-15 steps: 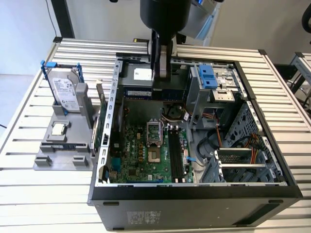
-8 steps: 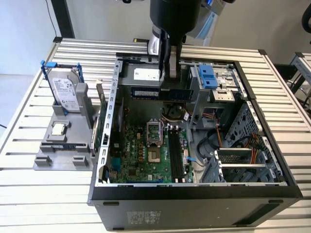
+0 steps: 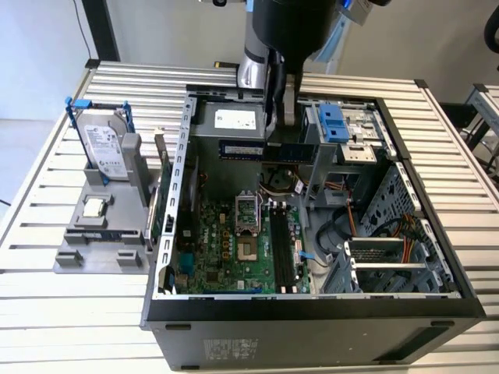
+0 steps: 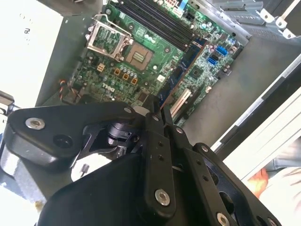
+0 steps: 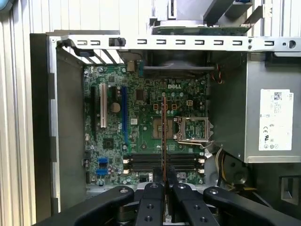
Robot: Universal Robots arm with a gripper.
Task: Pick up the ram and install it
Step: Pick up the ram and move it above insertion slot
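Slatted table [image 3: 78, 308] | open computer case [image 3: 312, 310] holds motherboard [image 3: 218, 241] | pincer [image 5: 164, 178] clenched on ram [image 5: 163, 132] above motherboard

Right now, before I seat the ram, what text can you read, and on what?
Power supply label: too small to read.
Motherboard white print: a brand mark, not quoted.
Hard drive label: too small to read.
Sticker on the ram, held by the gripper: too small to read.
Case front sticker: too small to read.
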